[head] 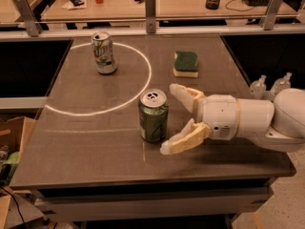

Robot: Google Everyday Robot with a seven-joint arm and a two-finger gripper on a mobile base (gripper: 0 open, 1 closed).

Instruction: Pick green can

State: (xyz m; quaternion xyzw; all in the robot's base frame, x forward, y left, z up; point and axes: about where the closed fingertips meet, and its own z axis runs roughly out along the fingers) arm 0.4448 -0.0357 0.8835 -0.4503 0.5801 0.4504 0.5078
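Note:
The green can [153, 116] stands upright near the middle of the dark table [95, 147], dark green with a silver top and pull tab. My gripper [170, 119] comes in from the right at can height. It is open, with both cream fingers at the can's right side, one farther back than the other, not yet around it. The fingertips [167, 148] are level with the can's right edge and not closed on it. A white-silver can with green lettering [103, 52] stands at the back left.
A green and yellow sponge [186, 63] lies at the back right. A white arc of light [119, 106] curves across the table. Two clear bottles [259, 86] stand off the right edge. A cardboard box [9, 147] sits at the left.

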